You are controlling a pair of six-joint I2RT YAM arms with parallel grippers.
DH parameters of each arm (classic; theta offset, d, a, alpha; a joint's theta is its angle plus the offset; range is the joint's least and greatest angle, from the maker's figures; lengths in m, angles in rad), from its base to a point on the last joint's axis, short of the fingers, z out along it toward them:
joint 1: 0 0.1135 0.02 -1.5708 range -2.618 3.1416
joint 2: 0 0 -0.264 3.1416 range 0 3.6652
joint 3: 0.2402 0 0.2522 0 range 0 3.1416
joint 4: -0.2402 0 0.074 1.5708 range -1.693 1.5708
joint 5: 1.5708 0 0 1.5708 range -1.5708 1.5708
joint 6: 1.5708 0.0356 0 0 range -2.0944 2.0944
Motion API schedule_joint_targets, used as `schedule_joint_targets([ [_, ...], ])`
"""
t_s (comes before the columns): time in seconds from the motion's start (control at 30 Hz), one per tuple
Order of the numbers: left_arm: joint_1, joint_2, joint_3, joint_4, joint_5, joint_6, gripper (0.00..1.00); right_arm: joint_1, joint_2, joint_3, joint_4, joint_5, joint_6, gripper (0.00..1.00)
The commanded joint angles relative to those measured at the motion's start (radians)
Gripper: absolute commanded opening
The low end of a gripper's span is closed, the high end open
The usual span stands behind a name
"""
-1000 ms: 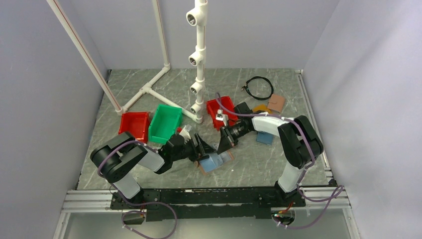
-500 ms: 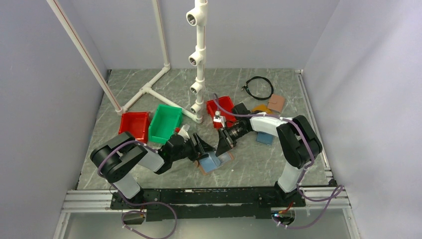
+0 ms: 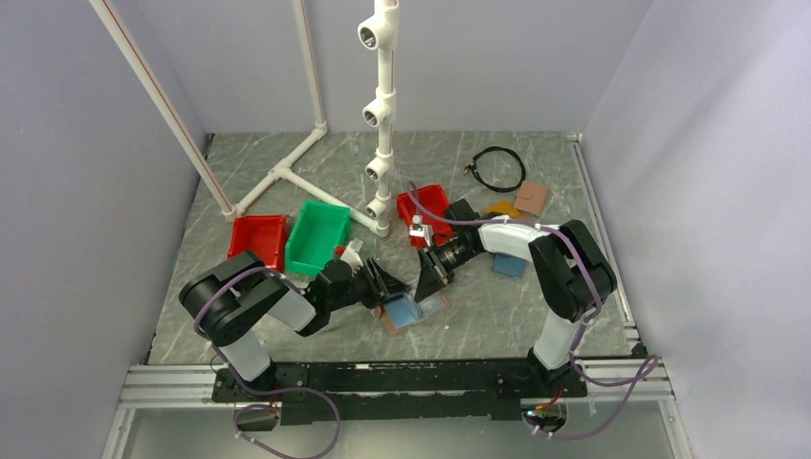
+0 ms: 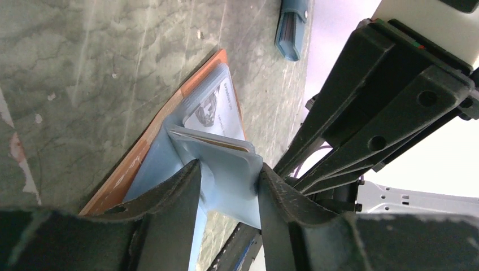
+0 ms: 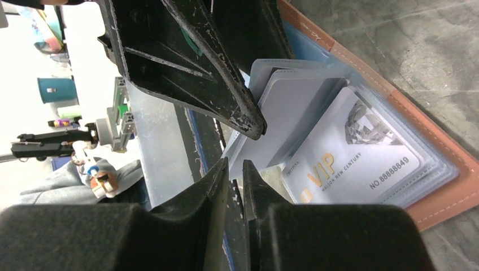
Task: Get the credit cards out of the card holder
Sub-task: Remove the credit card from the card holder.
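Marble table point(image 3: 497, 320), card holder point(image 4: 223, 169) sleeve between left jaws

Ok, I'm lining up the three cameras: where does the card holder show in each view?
Top external: card holder lies open, just below the picture's centre.
Left wrist: card holder centre-left, tan edge running diagonally.
Right wrist: card holder fills the right side, tan edge at lower right.
Shared landmark: its light blue lining.

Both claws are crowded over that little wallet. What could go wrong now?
The left gripper pinches a blue sleeve of the card holder, not a bare card, so the whole holder might lift. The right gripper sits almost against the left one; they could collide. The VIP card might stay pocketed.
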Motion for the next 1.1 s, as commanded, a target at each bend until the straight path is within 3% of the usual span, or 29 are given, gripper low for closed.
schedule_joint_targets([
  [0.0,0.010,0.034,-0.023,0.029,-0.010,0.002,0.44,0.004,0.000,0.035,-0.001,0.017,-0.024,0.20],
  [0.2,0.015,0.058,-0.023,0.057,0.015,0.003,0.47,0.004,-0.003,0.031,0.012,0.095,-0.019,0.22],
  [0.57,0.021,0.090,-0.024,0.115,0.042,0.002,0.56,0.004,-0.019,0.039,-0.006,0.032,-0.048,0.31],
  [1.07,0.022,-0.023,-0.016,-0.023,0.030,0.049,0.67,0.022,-0.016,0.041,-0.011,0.049,-0.057,0.36],
])
